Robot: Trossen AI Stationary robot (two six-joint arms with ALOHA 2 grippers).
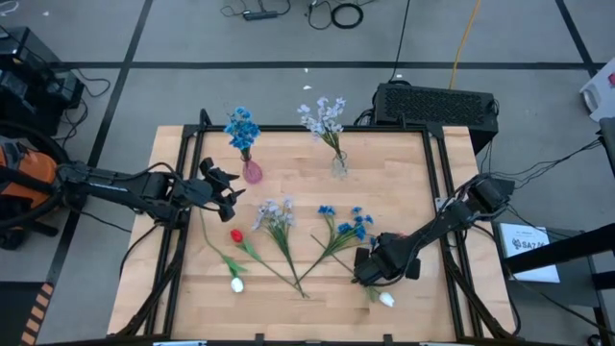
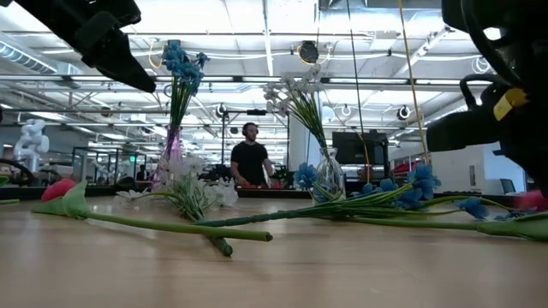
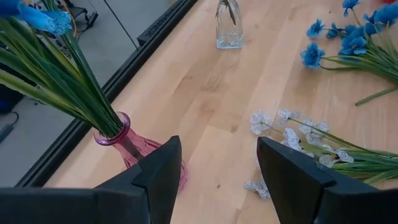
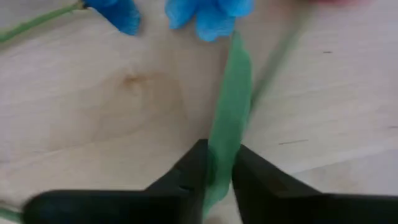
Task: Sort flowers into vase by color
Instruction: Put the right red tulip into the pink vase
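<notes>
A pink vase (image 1: 252, 173) holds blue flowers (image 1: 242, 127). A clear vase (image 1: 339, 165) holds lavender-white sprays (image 1: 323, 115). Lying flat on the table are a lavender spray (image 1: 276, 213), blue clusters (image 1: 351, 224), a red tulip (image 1: 235, 234) and two white tulips (image 1: 236, 284) (image 1: 386, 299). My left gripper (image 1: 229, 188) (image 3: 214, 168) is open and hovers just left of the pink vase (image 3: 121, 134). My right gripper (image 1: 363, 269) (image 4: 217, 171) is low over the table beside the blue clusters, shut on a flat green stem. My right gripper pinches a flat green stem or leaf (image 4: 222, 146) between its two fingers, slanting down from the table's right side. The green strip runs forward from the fingers along the wood toward blue blossoms (image 4: 208, 15). It belongs to another red tulip.
A black frame rail (image 1: 288, 130) borders the table. The loose stems cross each other in the table's middle (image 1: 303, 274). A black box (image 1: 437, 104) sits beyond the far edge. A person (image 2: 250, 158) stands in the room behind. Bare wood lies along the near edge.
</notes>
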